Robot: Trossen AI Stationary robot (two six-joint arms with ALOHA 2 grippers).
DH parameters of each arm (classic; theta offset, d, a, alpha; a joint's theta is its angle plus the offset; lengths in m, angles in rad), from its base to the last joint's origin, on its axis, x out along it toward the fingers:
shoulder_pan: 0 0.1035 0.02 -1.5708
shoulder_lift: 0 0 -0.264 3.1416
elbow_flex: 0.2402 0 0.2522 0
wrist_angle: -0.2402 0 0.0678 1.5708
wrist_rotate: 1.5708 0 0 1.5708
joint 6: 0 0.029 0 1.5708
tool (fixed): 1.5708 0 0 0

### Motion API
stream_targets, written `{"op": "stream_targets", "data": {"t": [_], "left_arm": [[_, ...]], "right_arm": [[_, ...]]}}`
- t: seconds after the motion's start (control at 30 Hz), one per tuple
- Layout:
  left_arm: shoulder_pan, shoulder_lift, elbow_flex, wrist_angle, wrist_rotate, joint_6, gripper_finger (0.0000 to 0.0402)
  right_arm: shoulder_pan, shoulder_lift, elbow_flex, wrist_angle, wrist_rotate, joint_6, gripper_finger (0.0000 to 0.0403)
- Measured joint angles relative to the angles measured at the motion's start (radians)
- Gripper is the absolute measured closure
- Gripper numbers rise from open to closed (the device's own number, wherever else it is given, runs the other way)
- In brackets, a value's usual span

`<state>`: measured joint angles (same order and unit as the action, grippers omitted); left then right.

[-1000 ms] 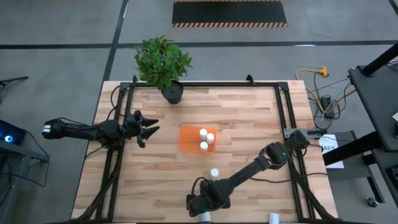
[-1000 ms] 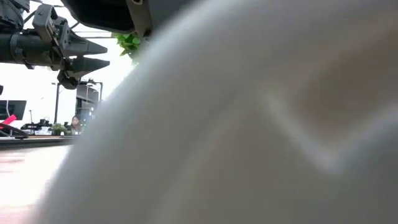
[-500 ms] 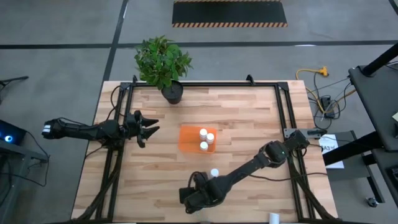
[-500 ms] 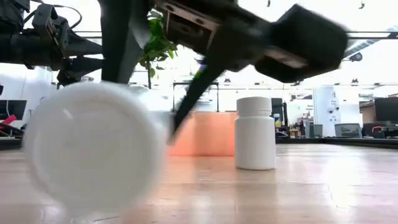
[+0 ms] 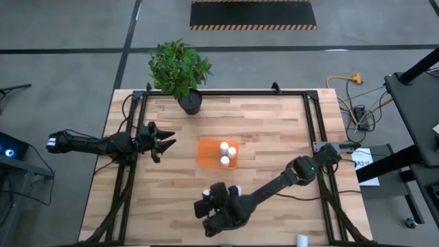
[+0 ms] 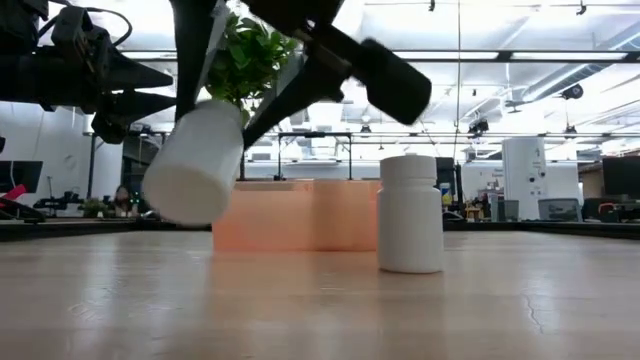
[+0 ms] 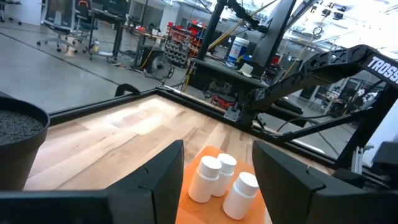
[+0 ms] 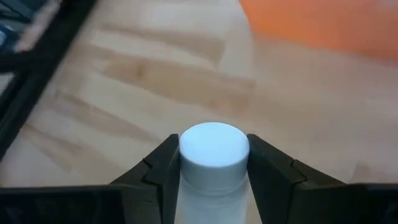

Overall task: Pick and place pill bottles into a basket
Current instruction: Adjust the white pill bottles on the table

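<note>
The right gripper (image 8: 211, 163), clenched on 1 pill bottle (image 6: 195, 162), should be carried level over the basket (image 5: 208, 152) before release; the left gripper (image 5: 167, 139) waits released at the far left.

pill bottles (image 5: 223, 153): white, white caps
basket (image 5: 208, 152): translucent orange
bench (image 5: 260, 130): pale striped wood
plant pot (image 5: 190, 103): black
plant (image 5: 178, 67): green
floor mat (image 5: 252, 15): black, yellow-striped edge

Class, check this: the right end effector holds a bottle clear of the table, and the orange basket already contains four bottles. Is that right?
Not quite. The basket holds three bottles, not four, as the high view shows. The rest stands: the right end effector holds a bottle clear of the table.
</note>
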<state>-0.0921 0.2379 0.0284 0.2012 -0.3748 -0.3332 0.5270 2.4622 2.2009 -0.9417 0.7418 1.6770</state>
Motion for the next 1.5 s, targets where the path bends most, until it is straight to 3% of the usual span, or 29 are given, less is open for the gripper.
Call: {"op": "stream_targets", "data": {"t": [0.27, 0.53, 0.67, 0.9, 1.1, 1.33, 1.5], "left_arm": [[0.000, 0.000, 0.000, 0.000, 0.000, 0.000, 0.0228], [0.000, 0.000, 0.000, 0.000, 0.000, 0.000, 0.0228], [0.000, 0.000, 0.000, 0.000, 0.000, 0.000, 0.0228], [0.000, 0.000, 0.000, 0.000, 0.000, 0.000, 0.0228], [0.000, 0.000, 0.000, 0.000, 0.000, 0.000, 0.0228], [0.000, 0.000, 0.000, 0.000, 0.000, 0.000, 0.0228], [0.000, 0.000, 0.000, 0.000, 0.000, 0.000, 0.0228]], "right_arm": [[0.037, -0.002, -0.041, 0.003, 0.098, -0.131, 0.0265], [0.078, -0.003, -0.164, 0.054, 0.318, 0.047, 0.0265], [0.082, -0.003, -0.210, 0.176, 0.383, -0.088, 0.0265], [0.078, -0.003, -0.309, 0.474, 0.382, -0.447, 0.0265], [0.075, -0.003, -0.405, 0.695, 0.387, -0.480, 0.0265], [0.075, -0.005, -0.426, 0.722, 0.375, -0.578, 0.0265], [0.070, -0.008, -0.426, 0.719, 0.323, -0.614, 0.0226]]}}
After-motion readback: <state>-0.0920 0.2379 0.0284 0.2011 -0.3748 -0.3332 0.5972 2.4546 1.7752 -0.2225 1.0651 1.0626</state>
